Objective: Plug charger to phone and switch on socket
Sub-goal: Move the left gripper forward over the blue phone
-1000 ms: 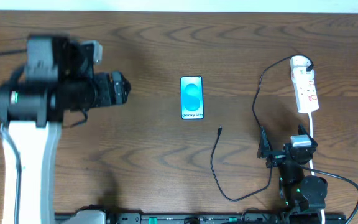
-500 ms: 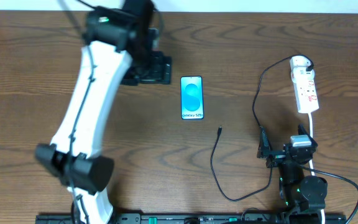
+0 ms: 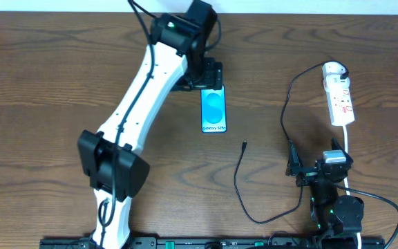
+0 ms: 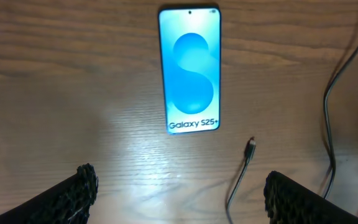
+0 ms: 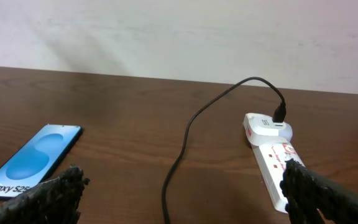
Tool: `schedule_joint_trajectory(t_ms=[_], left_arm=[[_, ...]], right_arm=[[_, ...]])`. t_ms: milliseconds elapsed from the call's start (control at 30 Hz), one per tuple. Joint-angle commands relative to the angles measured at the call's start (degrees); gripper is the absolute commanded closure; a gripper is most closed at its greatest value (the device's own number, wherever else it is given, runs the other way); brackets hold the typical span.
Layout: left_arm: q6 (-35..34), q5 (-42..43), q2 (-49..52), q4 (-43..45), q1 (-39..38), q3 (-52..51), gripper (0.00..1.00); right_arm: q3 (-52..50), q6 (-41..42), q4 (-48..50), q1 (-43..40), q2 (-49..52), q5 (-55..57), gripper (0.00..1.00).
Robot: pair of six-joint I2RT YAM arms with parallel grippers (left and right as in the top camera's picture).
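Outside the left wrist view, charger (image 5: 280, 114) meets socket (image 5: 272, 149).

We've got open table (image 3: 40, 76) upper left of the frame; the left arm (image 3: 140, 97) cuts diagonally across the middle, and the charger (image 3: 244, 145) loops lower right of the phone (image 3: 213, 114)

Phone (image 3: 213, 109) lies flat on the table (image 3: 33, 104), roughly mid-table, a bit toward the far side; the charger's connector tip (image 3: 244, 144) is just near-right of it, not touching; its cable (image 5: 184, 135) loops nearward, then runs up the right side to the plug (image 5: 279, 114), which sits in the far end of the power strip (image 3: 341, 100) at far right; left gripper (image 4: 182, 183) hangs over the phone's far end.
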Motion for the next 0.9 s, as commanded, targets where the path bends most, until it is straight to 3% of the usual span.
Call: schedule_joint_trajectory(t_ms=[0, 367, 633, 867], left_arm=[[-2.95, -1.18, 4.96, 0.68, -0.66, 0.09, 0.12], [-6.56, -1.18, 15.43, 3.65, -2.56, 0.09, 0.12], [-6.36, -1.27, 16.57, 8.96, -2.99, 0.00, 0.12], [-6.38, -7.06, 16.57, 10.93, -3.15, -3.23, 0.12]], right_arm=[[-0.13, -0.68, -0.22, -0.04, -0.33, 0.28, 0.01], [-0.13, -0.68, -0.22, -0.04, -0.33, 0.28, 0.01], [-0.13, -0.68, -0.22, -0.04, -0.33, 0.28, 0.01], [-0.13, -0.68, -0.24, -0.04, -0.33, 0.28, 0.01]])
